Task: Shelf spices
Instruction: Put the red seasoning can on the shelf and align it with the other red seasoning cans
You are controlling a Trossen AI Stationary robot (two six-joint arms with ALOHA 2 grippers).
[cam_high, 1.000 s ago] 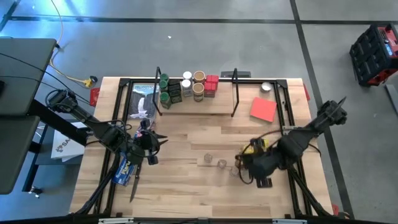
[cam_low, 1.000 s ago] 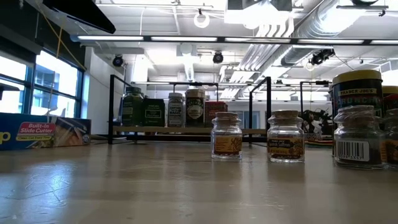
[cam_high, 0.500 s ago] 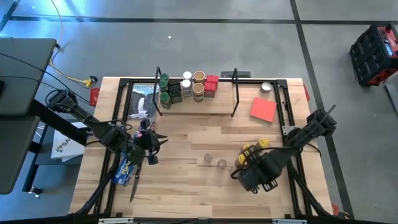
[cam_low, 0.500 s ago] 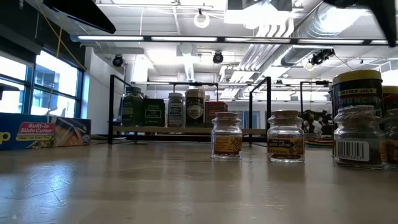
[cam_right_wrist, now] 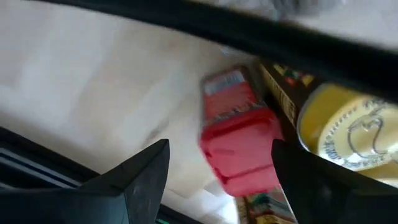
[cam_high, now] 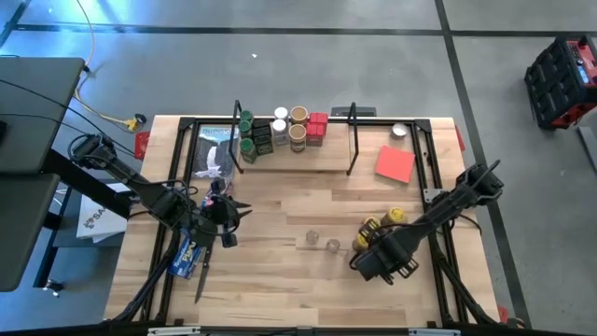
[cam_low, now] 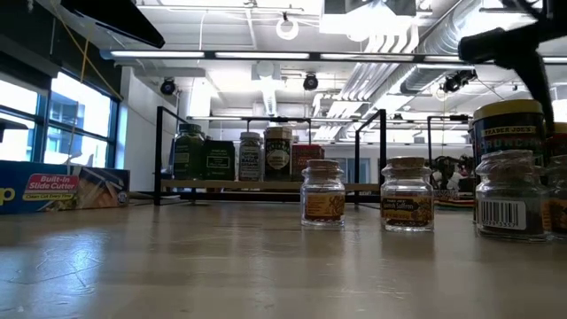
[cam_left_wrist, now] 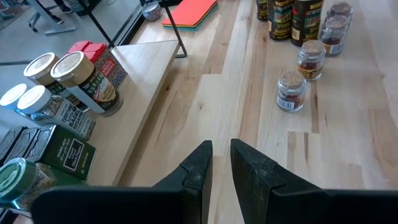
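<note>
Several spices [cam_high: 280, 131] stand on the shelf [cam_high: 289, 157], a wooden board in a black wire frame at the table's far side. More spices [cam_high: 382, 222] cluster at the right, with two tiny clear jars [cam_high: 322, 244] beside them. My right gripper [cam_right_wrist: 221, 168] hovers open over this cluster. Its fingers stand either side of a red tin [cam_right_wrist: 239, 140], next to a yellow-lidded jar [cam_right_wrist: 348, 134]. My left gripper [cam_left_wrist: 221, 152] waits slightly open at the table's left [cam_high: 241, 213], holding nothing.
A flat red card [cam_high: 395, 163] lies right of the shelf, and a small tin [cam_high: 399, 131] sits at the far right corner. A long blue box [cam_high: 187, 257] lies under the left arm. Bare wood stretches across the table's middle and near side.
My right gripper has come down over the spice cluster, toward the table's near edge and a little left, uncovering two yellow lids. In the low view a dark part of that arm has come into the upper right.
</note>
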